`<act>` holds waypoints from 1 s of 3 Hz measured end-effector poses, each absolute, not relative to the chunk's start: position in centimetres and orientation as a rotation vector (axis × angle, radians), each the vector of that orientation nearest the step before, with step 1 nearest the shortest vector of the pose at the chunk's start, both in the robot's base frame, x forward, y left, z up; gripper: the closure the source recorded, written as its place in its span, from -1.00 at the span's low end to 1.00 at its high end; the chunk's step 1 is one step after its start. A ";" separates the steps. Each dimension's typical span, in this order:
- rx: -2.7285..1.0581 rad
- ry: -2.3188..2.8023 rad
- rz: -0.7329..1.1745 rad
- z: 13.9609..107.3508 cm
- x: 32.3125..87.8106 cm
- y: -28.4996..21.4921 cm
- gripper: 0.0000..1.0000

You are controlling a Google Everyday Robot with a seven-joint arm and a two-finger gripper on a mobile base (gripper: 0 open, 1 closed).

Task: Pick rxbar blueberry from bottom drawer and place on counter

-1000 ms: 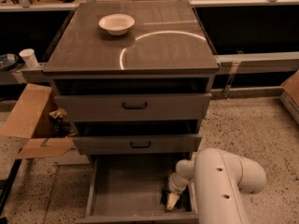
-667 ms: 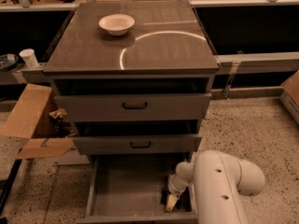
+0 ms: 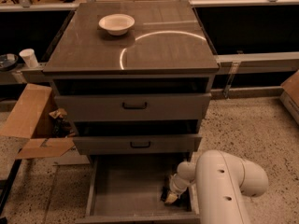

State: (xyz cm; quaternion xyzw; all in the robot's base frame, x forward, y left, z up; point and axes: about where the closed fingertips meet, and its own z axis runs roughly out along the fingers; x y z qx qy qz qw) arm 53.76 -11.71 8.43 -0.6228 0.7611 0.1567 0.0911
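**Figure.** Cabinet with the bottom drawer (image 3: pixel 126 185) pulled well out, which exposes its flat grey floor to an approach from above. The white arm (image 3: pixel 224 185) bends down from the lower right and sets the gripper (image 3: pixel 170 197) low in the right half of the drawer, close to the floor. A small dark shape just at the gripper's tip is judged to be the rxbar blueberry (image 3: pixel 164 191). It lies on the drawer floor near the right wall. Whether the gripper is closed on the bar or merely poised at it cannot be told. The step in hand is judged to be the grasp, with lift and transfer not yet done. The two upper drawers stand only slightly out, so a withdrawal up and forward should clear their fronts. The counter (image 3: pixel 93 50) carries a white bowl (image 3: pixel 117 23) near its back left, so the bar is best set down away from it, toward the front.
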 end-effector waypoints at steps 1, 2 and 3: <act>-1.851 2.261 0.466 9.3 53.8 -11.7 0.31; -1.851 2.261 0.466 10.0 53.8 -11.7 0.78; -1.849 2.253 0.462 10.4 53.7 -11.8 1.00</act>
